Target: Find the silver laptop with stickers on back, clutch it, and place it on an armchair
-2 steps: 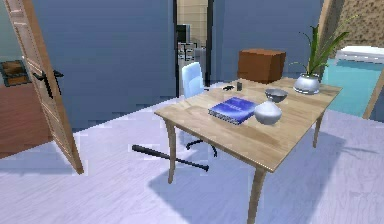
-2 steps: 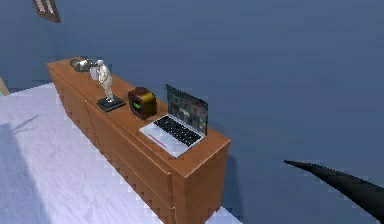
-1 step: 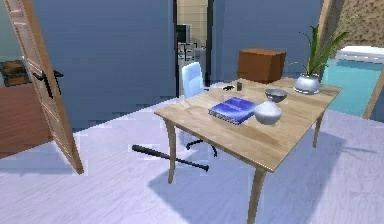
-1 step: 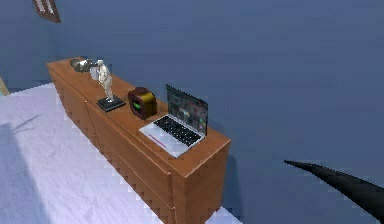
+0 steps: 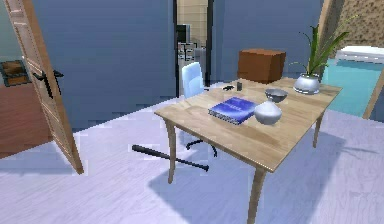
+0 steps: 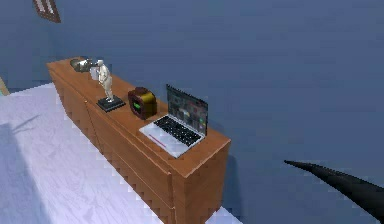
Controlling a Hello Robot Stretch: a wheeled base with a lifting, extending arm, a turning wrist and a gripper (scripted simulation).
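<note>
An open silver laptop (image 6: 180,124) stands on the near end of a long wooden dresser (image 6: 130,150) in the arm side view. Its dark screen and keyboard face the view, and its back is turned to the blue wall. On the same top, farther along to the left, stand a small brown rounded object (image 6: 141,102), a pale statuette on a dark base (image 6: 108,86) and a small grey object (image 6: 80,64).
In the forward view a wooden table (image 5: 290,130) carries a blue flat object (image 5: 233,109), a grey vase (image 5: 268,112), a bowl (image 5: 275,95) and a potted plant (image 5: 310,72). A white chair (image 5: 193,80) stands behind it, a dark bat (image 5: 165,156) lies on the floor, and an open wooden door (image 5: 45,85) is at the left.
</note>
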